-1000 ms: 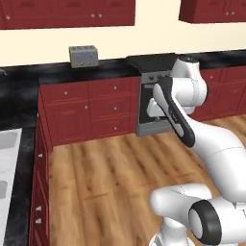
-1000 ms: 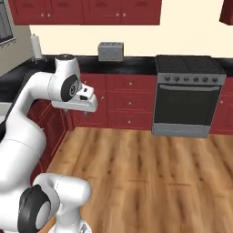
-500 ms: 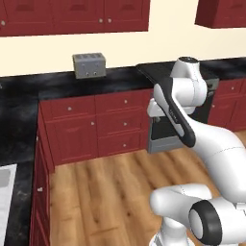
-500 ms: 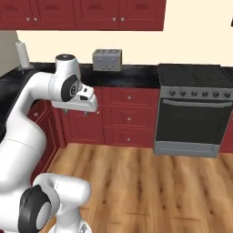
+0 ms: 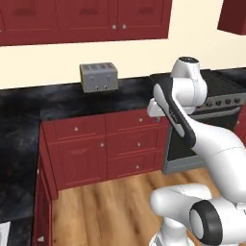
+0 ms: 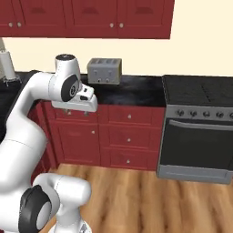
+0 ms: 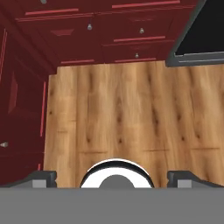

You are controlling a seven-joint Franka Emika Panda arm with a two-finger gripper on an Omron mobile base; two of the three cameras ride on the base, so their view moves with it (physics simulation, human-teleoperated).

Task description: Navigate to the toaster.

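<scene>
The toaster [image 5: 98,77] is a small grey-silver box with slots on top, standing on the black counter [image 5: 57,103] against the cream wall. In the right base view the toaster [image 6: 104,70] sits just behind and to the right of my arm's upper joint. My gripper [image 7: 113,178] hangs over the wooden floor in front of the red drawers, well short of the toaster and lower than the counter top. It is open, fingertips [image 7: 43,177] wide apart with nothing between them.
A steel oven range [image 6: 200,129] stands right of the red drawer cabinets [image 6: 127,136]. The counter turns a corner along the left [image 5: 14,144]. A white paper towel roll [image 6: 5,66] stands at far left. Red wall cabinets [image 5: 86,19] hang above. Wooden floor [image 7: 122,109] lies before the cabinets.
The whole scene has shifted and grown: the base has driven closer to the counter, so the toaster looks larger and lower in both base views. The arm's pose is unchanged.
</scene>
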